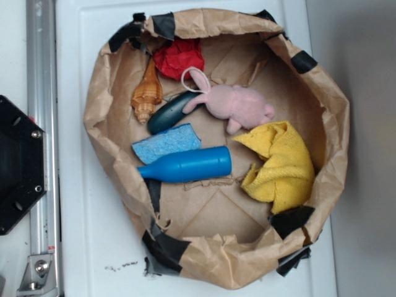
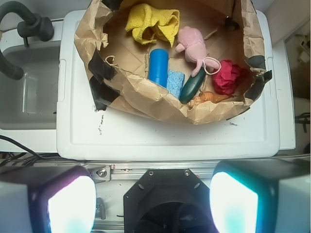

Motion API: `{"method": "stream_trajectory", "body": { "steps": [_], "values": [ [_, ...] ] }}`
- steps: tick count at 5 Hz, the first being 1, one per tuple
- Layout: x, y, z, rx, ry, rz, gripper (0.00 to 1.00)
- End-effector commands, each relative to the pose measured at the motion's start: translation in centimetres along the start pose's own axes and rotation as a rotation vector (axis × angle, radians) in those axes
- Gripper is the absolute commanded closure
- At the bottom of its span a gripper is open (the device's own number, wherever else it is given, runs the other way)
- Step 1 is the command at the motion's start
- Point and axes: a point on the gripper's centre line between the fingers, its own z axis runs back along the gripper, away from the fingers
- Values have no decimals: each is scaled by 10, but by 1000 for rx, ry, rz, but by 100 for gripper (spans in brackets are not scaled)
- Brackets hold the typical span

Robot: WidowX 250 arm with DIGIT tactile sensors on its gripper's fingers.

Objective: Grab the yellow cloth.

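Note:
The yellow cloth (image 1: 279,164) lies bunched in thick folds at the right inside a brown paper bag rolled down into a bowl (image 1: 99,105). In the wrist view the cloth (image 2: 153,23) is at the top, far from me. My gripper (image 2: 153,204) is open and empty, its two pale glowing fingers (image 2: 72,204) wide apart at the bottom of the wrist view, high above the black robot base. The gripper is out of view in the exterior view.
In the bag lie a pink plush bunny (image 1: 238,104), a red crumpled wad (image 1: 179,57), a seashell (image 1: 147,94), a dark teal oval object (image 1: 172,111), a blue sponge (image 1: 166,143) and a blue bottle (image 1: 189,165). The bag sits on a white lid (image 2: 160,138). The black base (image 1: 18,164) is at left.

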Motion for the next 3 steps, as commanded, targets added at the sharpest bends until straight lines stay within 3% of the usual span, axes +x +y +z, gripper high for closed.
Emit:
{"method": "stream_trajectory", "body": {
  "steps": [1,2,3],
  "values": [
    [0,0,0,0,0,0,0],
    [39,26,-40,59,-169,-17,0],
    [74,26,-57,42,-261,-82,0]
  ]
}}
